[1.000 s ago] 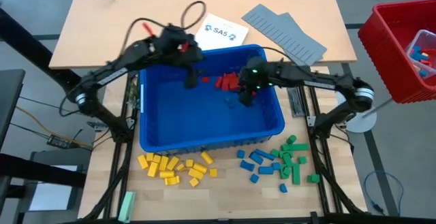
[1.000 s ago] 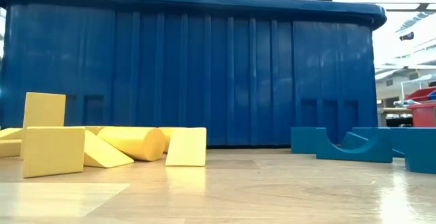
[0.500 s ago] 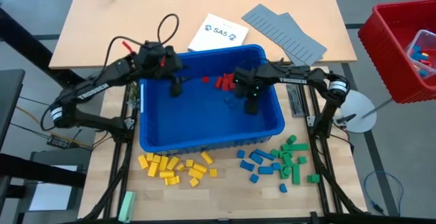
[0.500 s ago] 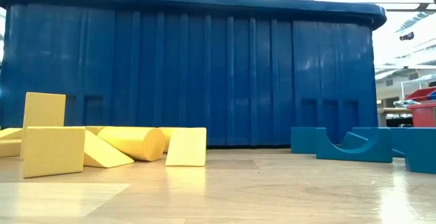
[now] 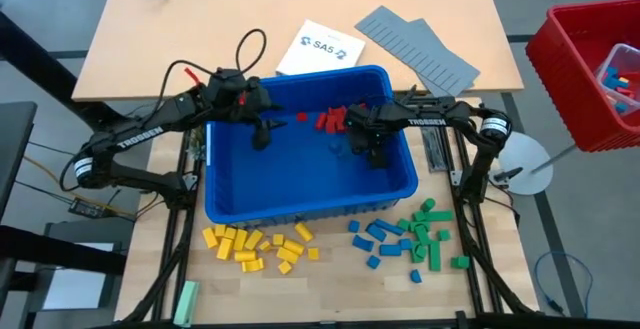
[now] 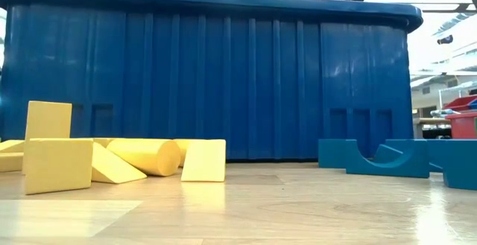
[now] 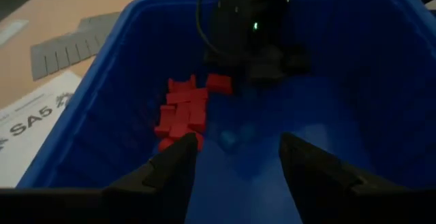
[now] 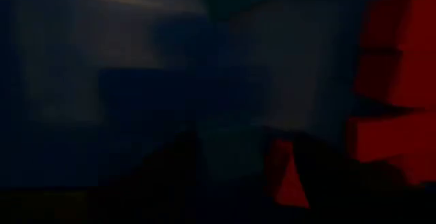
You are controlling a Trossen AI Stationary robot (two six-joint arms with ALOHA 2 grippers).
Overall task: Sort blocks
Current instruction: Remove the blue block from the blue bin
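Right pincer (image 5: 362, 145) has shifted toward the red blocks (image 5: 331, 120) at the blue bin's (image 5: 300, 205) far wall; it is part open; I can't tell any hold. Left pincer (image 5: 263, 132), open and empty, has swung back over the bin. Red pick likely next.

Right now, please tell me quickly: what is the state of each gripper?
Left gripper: jaws open, holding nothing, over the blue bin.
Right gripper: inside the bin near the red blocks; its jaws are part open.
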